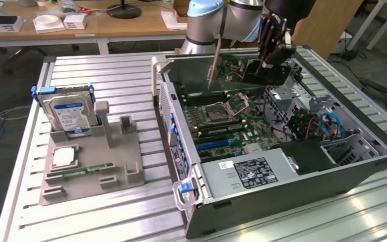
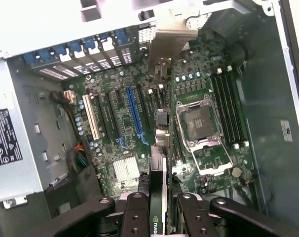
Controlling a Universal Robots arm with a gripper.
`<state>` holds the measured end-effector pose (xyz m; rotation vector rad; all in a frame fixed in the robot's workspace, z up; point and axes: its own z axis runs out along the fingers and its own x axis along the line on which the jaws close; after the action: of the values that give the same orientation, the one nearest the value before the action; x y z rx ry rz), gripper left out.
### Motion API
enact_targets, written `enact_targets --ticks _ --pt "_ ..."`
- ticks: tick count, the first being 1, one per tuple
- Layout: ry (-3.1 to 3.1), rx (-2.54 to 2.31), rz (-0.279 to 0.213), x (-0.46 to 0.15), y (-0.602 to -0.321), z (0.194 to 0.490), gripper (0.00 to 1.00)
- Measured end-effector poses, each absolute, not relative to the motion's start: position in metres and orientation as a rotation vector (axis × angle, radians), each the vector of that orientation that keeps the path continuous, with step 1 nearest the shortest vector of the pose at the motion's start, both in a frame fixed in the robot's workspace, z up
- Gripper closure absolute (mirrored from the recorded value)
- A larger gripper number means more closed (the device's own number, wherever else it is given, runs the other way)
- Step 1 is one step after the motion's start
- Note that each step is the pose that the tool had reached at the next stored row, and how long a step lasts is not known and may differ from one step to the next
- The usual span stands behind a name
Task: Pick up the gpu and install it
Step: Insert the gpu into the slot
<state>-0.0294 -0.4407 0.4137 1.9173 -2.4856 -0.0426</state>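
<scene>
Hanging over the open computer case [image 1: 301, 194], the pincer [image 2: 162, 210] is clamped on the gpu [image 2: 158, 180], whose long axis runs roughly parallel to the blue slot [image 2: 135, 112] beside it.

Blue-labelled hard drive [image 1: 69, 113], grey holder [image 1: 89, 184], slatted table [image 1: 99, 75]

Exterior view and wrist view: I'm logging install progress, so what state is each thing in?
hand, shut on the gpu.
gpu, held over the open case, not seated in a slot.
computer case, lying on its side, side panel off.
blue slot, empty.
hard drive, standing upright in the grey holder.
</scene>
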Motion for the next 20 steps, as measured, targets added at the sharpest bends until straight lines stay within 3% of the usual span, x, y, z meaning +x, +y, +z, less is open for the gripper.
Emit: enact_targets --ticks 20 --pt "-2.218 2.216 -0.042 -0.0295 -0.4417 0.4126 0.73"
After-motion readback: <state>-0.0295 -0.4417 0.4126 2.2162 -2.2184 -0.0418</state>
